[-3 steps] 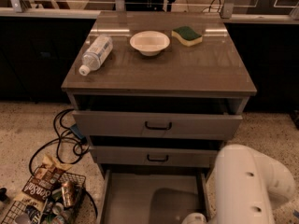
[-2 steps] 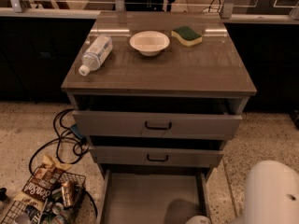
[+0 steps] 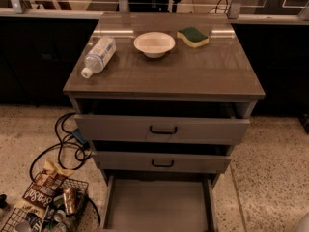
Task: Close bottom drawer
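**Arm pulled back, bottom drawer still open**

White arm bulk gone from lower right versus a second ago. Only a pale sliver [image 3: 305, 224] left at the corner, probably the arm. End effector out of frame, so can't tell whether open or closed.

Bottom drawer [image 3: 157, 208] unchanged: pulled well out toward camera, grey tray exposed, front and handle cut off by the frame's lower edge. Middle drawer [image 3: 161, 162] and top drawer [image 3: 161, 128] slightly ajar, same as before.

Reads as no push made yet, so closing not begun. Likely needs a re-approach to the drawer front, then a straight push in.
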